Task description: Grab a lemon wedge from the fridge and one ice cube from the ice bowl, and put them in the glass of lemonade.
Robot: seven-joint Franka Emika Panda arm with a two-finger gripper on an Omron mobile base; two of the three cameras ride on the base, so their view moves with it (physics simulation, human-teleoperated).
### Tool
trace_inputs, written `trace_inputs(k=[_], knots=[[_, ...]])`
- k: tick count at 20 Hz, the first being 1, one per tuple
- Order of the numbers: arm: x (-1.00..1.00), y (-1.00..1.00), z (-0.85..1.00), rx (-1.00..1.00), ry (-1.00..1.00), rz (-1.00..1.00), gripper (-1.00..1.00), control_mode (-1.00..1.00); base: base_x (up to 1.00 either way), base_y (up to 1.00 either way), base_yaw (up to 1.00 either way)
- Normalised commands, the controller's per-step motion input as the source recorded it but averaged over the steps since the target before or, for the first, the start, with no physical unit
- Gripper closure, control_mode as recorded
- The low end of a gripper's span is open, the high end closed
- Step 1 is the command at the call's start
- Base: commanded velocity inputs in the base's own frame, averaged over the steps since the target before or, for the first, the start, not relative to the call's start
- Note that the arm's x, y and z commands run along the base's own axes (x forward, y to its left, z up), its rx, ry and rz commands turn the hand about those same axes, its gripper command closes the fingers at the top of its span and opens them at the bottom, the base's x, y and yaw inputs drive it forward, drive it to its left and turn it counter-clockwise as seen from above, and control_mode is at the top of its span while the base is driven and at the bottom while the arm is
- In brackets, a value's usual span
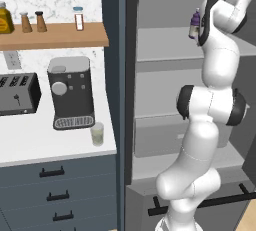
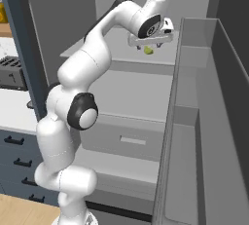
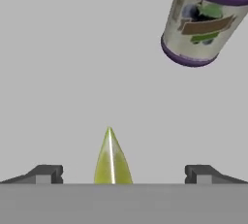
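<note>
The fridge (image 1: 165,42) stands open, showing pale grey shelves. On its upper shelf (image 2: 121,53) lies the lemon wedge (image 2: 149,50), small and yellow-green. My gripper (image 2: 150,46) hovers just above it, open. In the hand view the lemon wedge (image 3: 112,160) sits midway between the two spread fingertips (image 3: 46,173) of my gripper (image 3: 123,174), and nothing is held. The glass of lemonade (image 1: 97,134) stands on the white counter (image 1: 30,145) left of the fridge, in front of the coffee machine. The ice bowl and ice cube are out of view.
A purple-lidded jar (image 3: 206,19) stands on the same shelf beyond the wedge, also seen as the jar (image 1: 194,24). The fridge door (image 2: 204,121) hangs open at the right. A coffee machine (image 1: 71,92), a toaster (image 1: 19,93) and a wooden shelf (image 1: 55,36) with shakers are at the left.
</note>
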Motion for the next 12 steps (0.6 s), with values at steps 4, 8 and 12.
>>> trace_inputs(k=[4, 8, 12], knots=[[0.00, 0.19, -0.21, 0.00, 0.00, 0.14, -1.00, -1.00, 0.00, 0.00, 0.00], [0.00, 0.12, -0.26, 0.00, 0.00, 0.13, -1.00, -1.00, 0.00, 0.00, 0.00], [-0.01, 0.11, -0.21, 0.00, 0.00, 0.12, -1.00, -1.00, 0.00, 0.00, 0.00]])
